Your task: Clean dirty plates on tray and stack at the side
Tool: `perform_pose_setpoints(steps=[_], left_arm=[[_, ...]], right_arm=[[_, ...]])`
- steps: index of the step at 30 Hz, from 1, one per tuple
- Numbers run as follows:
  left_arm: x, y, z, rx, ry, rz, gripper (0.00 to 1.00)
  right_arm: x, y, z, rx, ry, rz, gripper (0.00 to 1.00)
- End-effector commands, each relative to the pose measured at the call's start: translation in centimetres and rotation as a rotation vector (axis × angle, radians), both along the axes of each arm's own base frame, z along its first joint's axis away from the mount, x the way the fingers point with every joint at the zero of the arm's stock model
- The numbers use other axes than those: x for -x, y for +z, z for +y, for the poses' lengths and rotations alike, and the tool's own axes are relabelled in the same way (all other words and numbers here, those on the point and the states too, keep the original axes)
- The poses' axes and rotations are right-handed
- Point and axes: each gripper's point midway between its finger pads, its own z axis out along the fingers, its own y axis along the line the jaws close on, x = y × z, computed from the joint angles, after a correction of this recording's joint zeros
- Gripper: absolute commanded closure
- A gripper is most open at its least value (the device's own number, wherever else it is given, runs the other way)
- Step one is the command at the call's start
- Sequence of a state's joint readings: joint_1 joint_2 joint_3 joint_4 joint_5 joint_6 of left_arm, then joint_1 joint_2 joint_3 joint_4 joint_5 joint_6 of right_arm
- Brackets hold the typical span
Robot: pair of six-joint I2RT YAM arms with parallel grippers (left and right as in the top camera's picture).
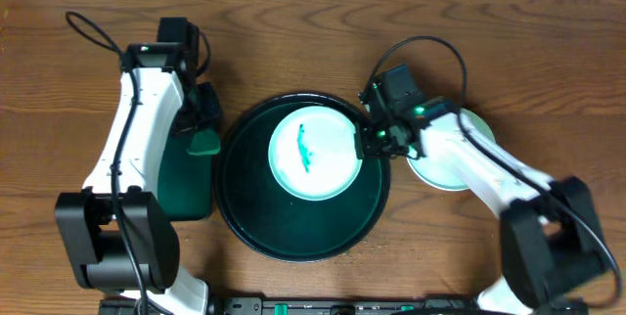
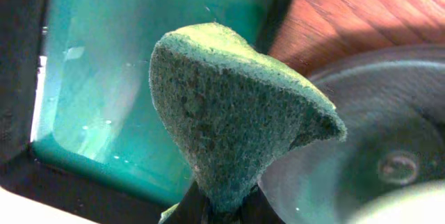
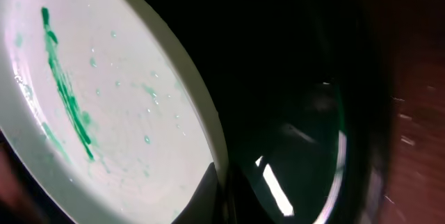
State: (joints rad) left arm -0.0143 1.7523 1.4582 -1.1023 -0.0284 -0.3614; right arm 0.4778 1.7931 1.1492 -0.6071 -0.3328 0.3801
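Observation:
A pale plate (image 1: 311, 152) with a green smear lies in the large round dark tray (image 1: 303, 232). My right gripper (image 1: 364, 142) is shut on this plate's right rim; the right wrist view shows the rim (image 3: 208, 140) pinched between my fingers (image 3: 221, 196) over the tray's floor (image 3: 292, 113). My left gripper (image 1: 205, 124) is shut on a green sponge (image 1: 203, 142), held left of the tray's rim; the sponge (image 2: 229, 113) fills the left wrist view, clamped at its base by the fingers (image 2: 224, 206). More pale plates (image 1: 452, 163) lie on the table under my right arm.
A smaller rectangular dark green tray (image 1: 184, 183) with water (image 2: 139, 64) sits left of the round tray, under my left arm. Brown wood-grain tabletop (image 1: 293, 31) extends behind both trays. Black equipment runs along the front edge (image 1: 323, 305).

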Motion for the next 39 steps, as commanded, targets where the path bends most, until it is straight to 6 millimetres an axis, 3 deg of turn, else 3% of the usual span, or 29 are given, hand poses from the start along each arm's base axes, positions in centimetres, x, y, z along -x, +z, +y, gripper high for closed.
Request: perform_pose_setpoints(steps=[1, 4, 9, 16, 20, 29, 33, 37, 39], left_arm=[[-0.5, 0.7, -1.4, 0.003, -0.053, -0.023, 0.93], [-0.4, 0.7, -3.0, 0.018, -0.094, -0.022, 0.93], [-0.2, 0.1, -7.7, 0.151, -0.178, -0.025, 0.93], [1.2, -3.3, -13.0, 0.198, -0.215, 0.0, 0.93], [2.9, -5.5, -14.8, 0.177, -0.211, 0.058, 0.93], [4.8, -10.9, -15.4, 0.128, -0.189, 0.16, 0.93], [5.3, -11.8, -17.5, 0.204, -0.241, 0.186, 0.93], [5.7, -10.9, -22.5, 0.441, -0.497, 0.156, 0.93], [5.6, -10.8, -22.8, 0.453, -0.51, 0.146, 0.93]], right_arm=[[0.8, -2.5, 1.7, 0.01, -0.002, 0.067, 0.99], [0.9, -3.8, 2.4, 0.004, 0.002, 0.086, 0.99], [0.8, -4.2, 2.1, -0.007, -0.025, 0.117, 0.99], [0.9, -4.7, 2.0, -0.002, -0.029, 0.13, 0.99], [0.9, -4.7, 2.0, -0.004, -0.028, 0.132, 0.99], [0.9, -4.7, 2.0, -0.005, -0.028, 0.132, 0.99], [0.9, -4.7, 2.0, -0.005, -0.028, 0.132, 0.99], [0.9, -4.7, 2.0, -0.005, -0.028, 0.132, 0.99], [0.9, -4.7, 2.0, -0.005, -0.029, 0.132, 0.99]])
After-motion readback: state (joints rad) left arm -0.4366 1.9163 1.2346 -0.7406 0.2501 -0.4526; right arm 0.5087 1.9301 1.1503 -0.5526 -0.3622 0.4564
